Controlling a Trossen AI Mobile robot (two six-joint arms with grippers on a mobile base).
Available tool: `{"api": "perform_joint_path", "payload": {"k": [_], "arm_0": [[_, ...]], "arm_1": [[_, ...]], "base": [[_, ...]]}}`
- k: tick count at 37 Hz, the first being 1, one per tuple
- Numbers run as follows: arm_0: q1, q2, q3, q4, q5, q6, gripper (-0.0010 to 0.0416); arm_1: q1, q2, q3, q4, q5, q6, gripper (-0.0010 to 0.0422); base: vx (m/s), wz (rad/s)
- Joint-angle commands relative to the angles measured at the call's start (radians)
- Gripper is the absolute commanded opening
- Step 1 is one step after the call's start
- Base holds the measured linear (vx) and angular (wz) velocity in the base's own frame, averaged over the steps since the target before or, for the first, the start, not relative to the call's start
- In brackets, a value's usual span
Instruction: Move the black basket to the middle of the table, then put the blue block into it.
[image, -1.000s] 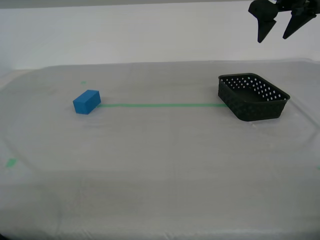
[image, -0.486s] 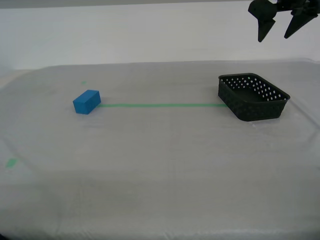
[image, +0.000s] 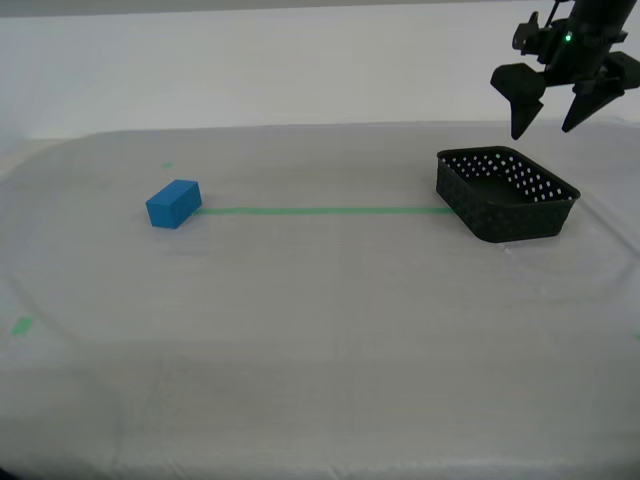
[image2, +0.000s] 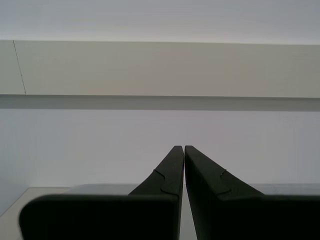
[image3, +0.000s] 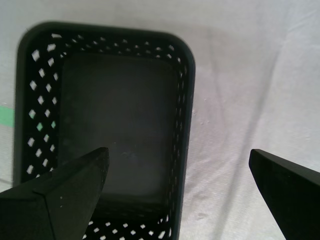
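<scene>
Perforated black plastic basket (image: 506, 194) with rounded corners at the exterior view's right on the cloth-covered bench (image: 320, 330), my first gripper (image: 548, 118) above it, fingers spread wide, smooth blue block (image: 173, 203) well apart across open cloth, my second gripper (image2: 183, 149) clenched, grasping nothing.

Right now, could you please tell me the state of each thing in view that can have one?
Small black perforated plastic basket: upright, empty, at the exterior view's right, not gripped.
Small bright-blue solid block: resting on the cloth at the exterior view's left, outside the basket, untouched.
My first tool: open, hovering above the basket, holding nothing.
My second tool: shut, empty, facing a wall.
Pale cloth-covered table: bears a thin green tape line.
</scene>
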Motion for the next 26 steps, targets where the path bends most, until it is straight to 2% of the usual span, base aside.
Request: {"api": "perform_joint_path", "payload": {"k": [1, 11, 16, 23, 26], "arm_0": [[0.0, 0.0, -0.051, 0.056, 0.003, 0.003, 0.0393], [0.0, 0.0, -0.2, 0.264, 0.004, 0.006, 0.0393], [0.0, 0.0, -0.253, 0.361, 0.018, 0.041, 0.0393], [0.0, 0.0, -0.281, 0.414, 0.029, 0.066, 0.0393], [0.0, 0.0, -0.291, 0.421, 0.03, 0.088, 0.0393]], "arm_1": [[0.0, 0.0, 0.0, 0.005, 0.002, 0.002, 0.0], [0.0, 0.0, 0.0, 0.005, 0.002, 0.002, 0.0], [0.0, 0.0, 0.0, 0.005, 0.002, 0.002, 0.0], [0.0, 0.0, 0.0, 0.005, 0.002, 0.002, 0.0], [0.0, 0.0, 0.0, 0.005, 0.002, 0.002, 0.0]], "base": [[0.0, 0.0], [0.0, 0.0], [0.0, 0.0], [0.0, 0.0], [0.0, 0.0]]}}
